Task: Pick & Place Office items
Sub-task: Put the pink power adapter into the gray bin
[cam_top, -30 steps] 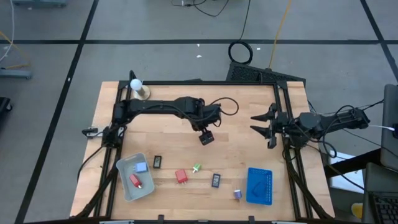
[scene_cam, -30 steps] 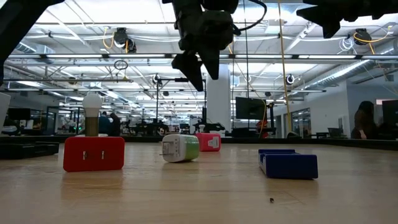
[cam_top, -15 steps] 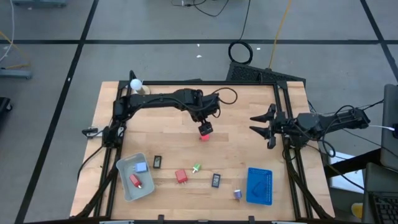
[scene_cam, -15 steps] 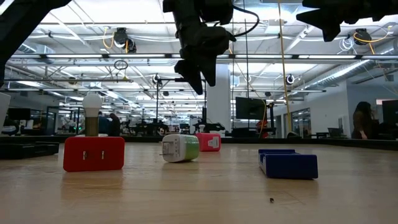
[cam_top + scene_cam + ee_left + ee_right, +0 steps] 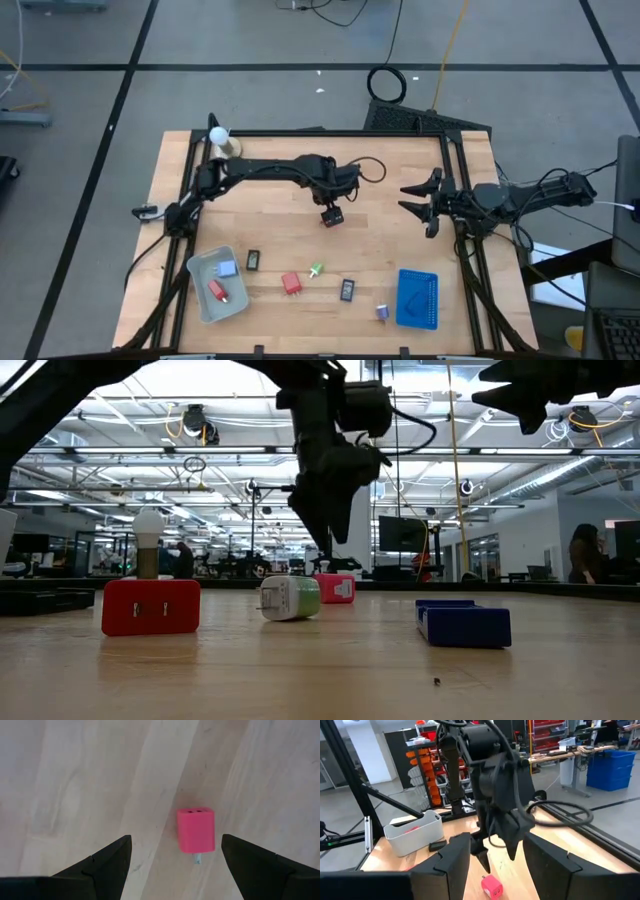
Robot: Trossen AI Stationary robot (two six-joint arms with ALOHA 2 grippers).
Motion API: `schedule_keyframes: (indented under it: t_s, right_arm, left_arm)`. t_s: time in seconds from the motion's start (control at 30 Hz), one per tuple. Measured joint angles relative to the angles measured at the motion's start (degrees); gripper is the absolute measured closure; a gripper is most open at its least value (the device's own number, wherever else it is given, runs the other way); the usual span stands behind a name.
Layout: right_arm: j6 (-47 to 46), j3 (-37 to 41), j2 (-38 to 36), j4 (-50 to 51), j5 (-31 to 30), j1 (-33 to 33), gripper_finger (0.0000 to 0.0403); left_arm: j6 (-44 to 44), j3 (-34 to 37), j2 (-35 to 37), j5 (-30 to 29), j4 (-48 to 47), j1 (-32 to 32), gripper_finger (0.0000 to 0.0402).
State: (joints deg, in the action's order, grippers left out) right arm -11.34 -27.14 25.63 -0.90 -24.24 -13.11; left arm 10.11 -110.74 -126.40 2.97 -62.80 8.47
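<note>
A pink block (image 5: pixel 196 830) with a small prong end lies flat on the wooden table (image 5: pixel 390 240), near its middle. My left gripper (image 5: pixel 175 840) hangs above the block, pointing down and open, one finger on either side and apart from it. The low view shows the left gripper (image 5: pixel 325 545) just over the pink block (image 5: pixel 335 588). My right gripper (image 5: pixel 412 197) waits open at the table's right side, held level and high. From its own wrist view I see the left gripper (image 5: pixel 495 840) and the pink block (image 5: pixel 491 886).
A grey tray (image 5: pixel 203 268) at the near left holds a light-blue block (image 5: pixel 228 268) and a red block (image 5: pixel 217 291). Along the near edge lie two black rectangles (image 5: pixel 253 260), a red block (image 5: pixel 291 284), a green-white bit (image 5: pixel 316 270), a purple bit (image 5: pixel 382 312) and a blue tray (image 5: pixel 418 298).
My left gripper has come down toward the pink block, rolling slightly, and its fingers have stayed open. The pink block has not moved.
</note>
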Motion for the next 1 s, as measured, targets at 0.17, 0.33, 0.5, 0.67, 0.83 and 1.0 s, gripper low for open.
schedule_keyframes:
  t_s: [0.17,0.33,0.5,0.67,0.83,1.0]
  right_arm:
    - [-0.4,0.0,0.8,-0.1,-0.3,0.0,0.0229]
    - [-1.5,0.0,1.0,-0.1,-1.5,0.0,0.0229]
    - [-1.7,0.0,1.0,-0.1,-1.5,0.0,0.0229]
    - [-1.7,0.0,1.0,-0.9,-1.5,0.0,0.0229]
    - [-3.3,0.0,1.0,-1.1,-1.5,0.0,0.0229]
    - [-4.7,0.0,1.0,-1.1,-1.3,0.0,0.0229]
  left_arm:
    - [0.5,0.0,-2.8,0.2,-0.1,-1.0,0.0089]
    - [1.0,0.0,-4.2,0.7,0.2,-2.5,0.0089]
    - [1.1,0.0,-5.2,0.9,0.7,-3.4,0.0089]
    - [2.6,0.0,-6.5,1.3,1.9,-2.9,0.0089]
    - [2.7,-0.1,-7.5,1.4,2.8,-2.3,0.0089]
    - [2.2,0.0,-8.3,1.7,2.5,-2.1,0.009]
